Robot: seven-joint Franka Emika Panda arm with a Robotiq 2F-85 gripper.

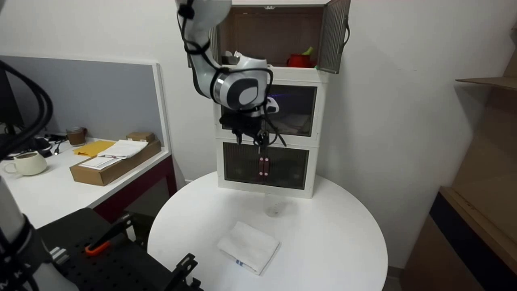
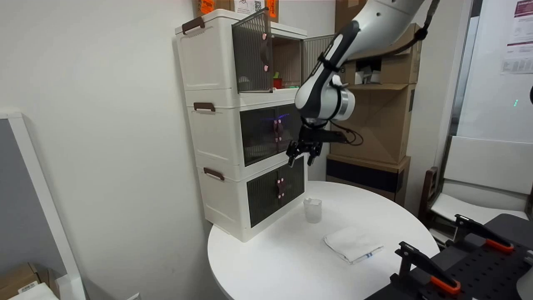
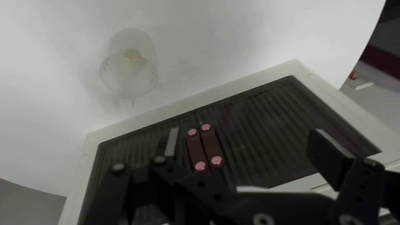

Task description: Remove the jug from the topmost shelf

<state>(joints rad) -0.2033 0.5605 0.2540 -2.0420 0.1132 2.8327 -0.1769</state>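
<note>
Spread jaws are looming across the lower part of the wrist view, gripping nothing; through their gap I'm seeing the brown handles [image 3: 212, 145] of the lowest cabinet doors [image 3: 262, 131]. The jug [image 3: 128, 67] is sitting at upper left there; in an exterior view it's standing upright, lower right of centre, on the white surface [image 2: 283, 266], so I'm judging it already off the topmost shelf [image 1: 278, 36]. What's worrying me is the exit. If I'm lowering carelessly, the jaws could be clipping the jug's rim and toppling it, since its pale body is blending into the white and hiding its edge from me. Hooking a handle could be pulling a lower door outward, straight into the jug. On the way out, the arm [image 1: 234, 76] could be snagging the open ribbed door [image 2: 313, 52] alongside it; I'm not able to tell whether they're touching.
</note>
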